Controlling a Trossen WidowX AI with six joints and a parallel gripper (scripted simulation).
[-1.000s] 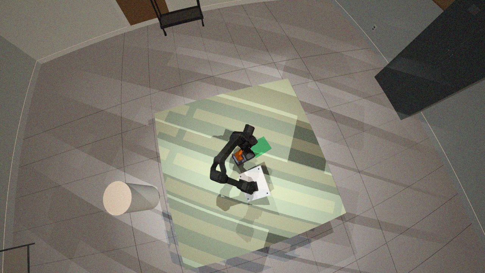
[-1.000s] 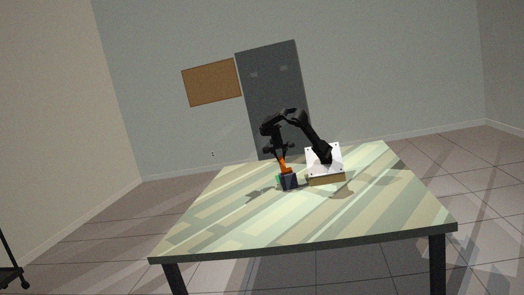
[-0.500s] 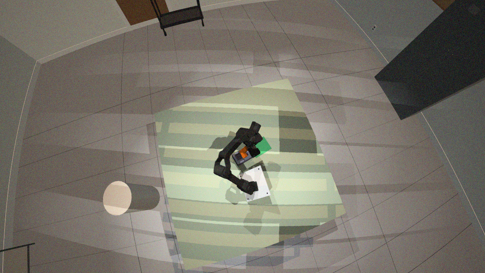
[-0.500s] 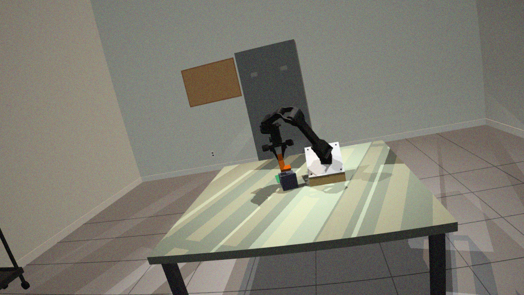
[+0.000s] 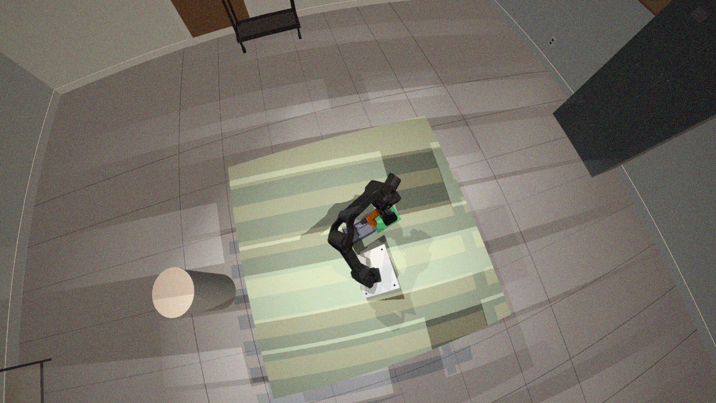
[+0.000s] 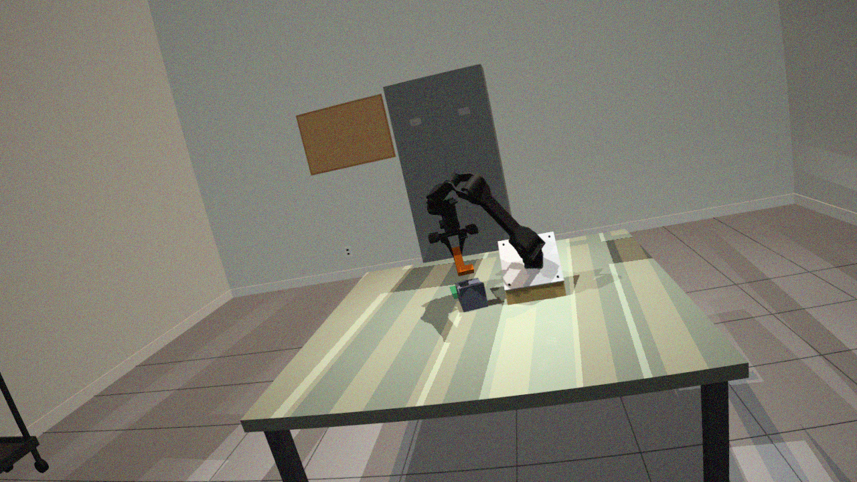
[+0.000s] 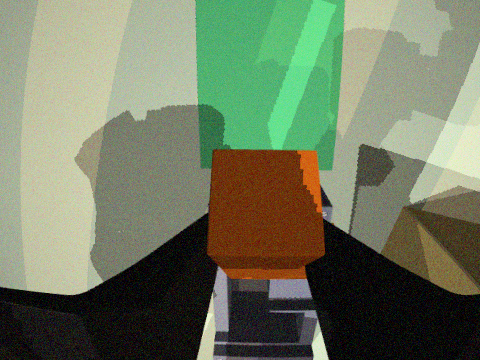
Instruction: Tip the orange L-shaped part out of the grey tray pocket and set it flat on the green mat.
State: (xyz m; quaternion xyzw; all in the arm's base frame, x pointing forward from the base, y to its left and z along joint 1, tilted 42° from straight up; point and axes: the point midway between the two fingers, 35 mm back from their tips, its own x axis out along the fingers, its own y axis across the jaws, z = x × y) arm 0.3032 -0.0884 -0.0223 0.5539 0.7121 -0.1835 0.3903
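Observation:
My gripper (image 5: 382,209) (image 6: 456,244) (image 7: 260,224) is shut on the orange L-shaped part (image 5: 372,218) (image 6: 460,261) (image 7: 266,210). The part hangs clear of the grey tray (image 5: 361,230) (image 6: 473,295) (image 7: 266,323), upright, with its foot at the lower end, sticking out sideways. In the wrist view the tray's pocket is empty, right under the part. The green mat (image 5: 386,226) (image 6: 453,290) (image 7: 267,67) lies flat on the table just beyond the tray. The gripper is above the tray's edge on the mat side.
The arm's white base plate on a wooden block (image 5: 382,273) (image 6: 542,272) (image 7: 434,247) stands close beside the tray. The striped table (image 5: 300,300) (image 6: 539,347) bears everything. A pale cylinder (image 5: 192,292) lies on the floor to the table's left.

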